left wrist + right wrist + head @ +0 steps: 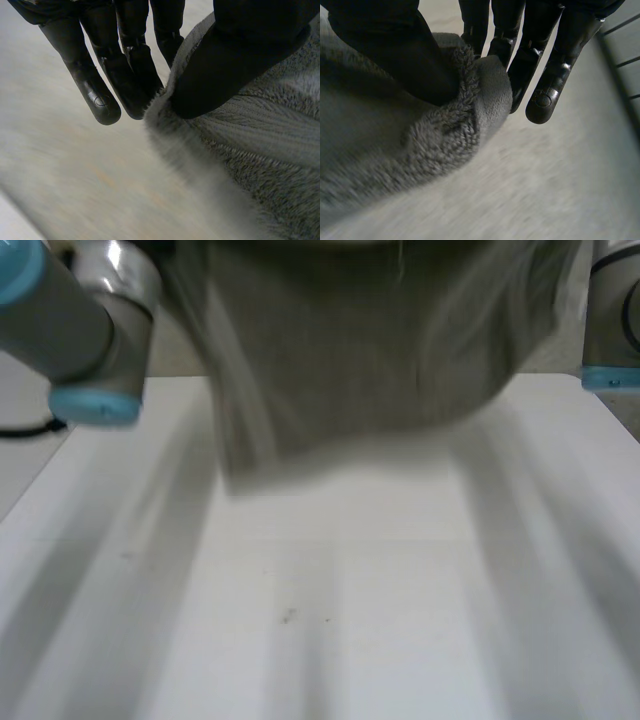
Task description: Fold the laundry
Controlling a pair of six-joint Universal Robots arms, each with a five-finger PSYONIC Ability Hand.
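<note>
Here you see the grey cloth (pixel 370 350) held up between the left arm (pixel 70 320) and the right arm (pixel 615 320). It hangs as a broad sheet, with its lower edge over the white tabletop (pixel 350 600). You cannot tell from the head view whether that edge touches the surface.

In the left wrist view, your left hand (pixel 240 55) grips the cloth (pixel 260 150) at its edge. The thumb presses down on the fleecy side. The nearly straight fingers (pixel 95 95) lie behind the edge, so the fabric is pinched between thumb and fingers. The outermost fingers stand clear of the cloth, against the pale, mottled background.

In the right wrist view, your right hand (pixel 395 50) holds the cloth (pixel 395 150) in the same manner. The thumb bears on a rolled edge where the fleece side turns over to show a knitted face. The straight fingers (pixel 555 75) reach behind and past that edge, pinching it against the thumb. A pale, mottled background lies behind the hand.
</note>
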